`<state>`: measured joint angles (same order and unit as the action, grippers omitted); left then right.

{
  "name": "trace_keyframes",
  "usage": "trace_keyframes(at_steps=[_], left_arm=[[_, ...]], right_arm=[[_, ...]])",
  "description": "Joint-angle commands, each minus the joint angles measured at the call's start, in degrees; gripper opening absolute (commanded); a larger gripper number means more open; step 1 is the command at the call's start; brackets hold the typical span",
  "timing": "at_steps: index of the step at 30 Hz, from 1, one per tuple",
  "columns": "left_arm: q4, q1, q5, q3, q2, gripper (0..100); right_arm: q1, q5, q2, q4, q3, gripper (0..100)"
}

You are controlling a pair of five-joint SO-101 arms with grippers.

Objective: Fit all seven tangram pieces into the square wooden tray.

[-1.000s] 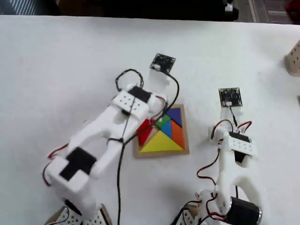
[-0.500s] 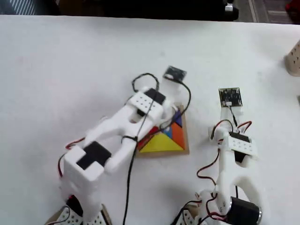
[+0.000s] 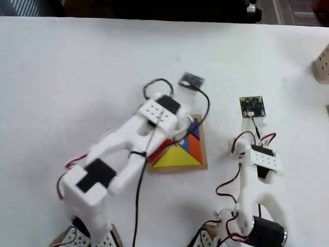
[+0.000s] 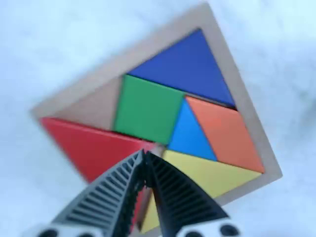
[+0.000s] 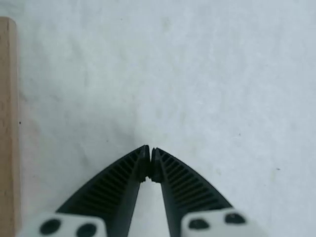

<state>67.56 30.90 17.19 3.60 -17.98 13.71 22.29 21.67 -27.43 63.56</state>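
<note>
The left claw [image 4: 146,160] is pinched shut with nothing in it. Its tips hang over the seam where the red triangle [image 4: 94,143] meets the yellow triangle [image 4: 207,173], inside the square wooden tray [image 4: 229,74]. Just past the tips sits the green square [image 4: 148,108]. Beside it, across the red piece from the claw, is a bare triangular pocket [image 4: 94,106] in a tray corner, the only gap among the six seated pieces. Any filling move probably turns on that corner, and the left arm is nearer to it. The right claw [image 5: 149,163] is also closed and empty, over the tabletop [image 5: 197,74] beside the tray's outer edge.
</note>
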Motion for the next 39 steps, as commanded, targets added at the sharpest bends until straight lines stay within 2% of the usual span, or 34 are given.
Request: trace_keyframes(at_steps=[1,6,9,15,33,39], left_arm=[[0.4,-7.8,1.8,6.0,10.5,2],[-11.2,-13.8,0.7,18.9,11.1,2],[-13.5,-13.4,-2.8,19.9,11.0,2],[-17.1,-8.9,-1.9,22.1,9.0,2],[-15.6,-6.1,-2.3,20.5,7.0,2],[-15.6,-5.5,-2.3,21.0,10.9,2]], right_arm=[[-0.6,0.7,0.1,0.7,-2.5,1.7],[-0.6,0.7,0.1,0.7,-2.5,1.7],[-0.3,0.8,0.1,0.7,-2.4,1.7],[-0.1,0.8,0.1,0.6,-2.4,1.7],[0.0,0.9,0.1,0.6,-2.4,1.7],[0.0,2.6,0.1,0.6,-2.4,1.7]])
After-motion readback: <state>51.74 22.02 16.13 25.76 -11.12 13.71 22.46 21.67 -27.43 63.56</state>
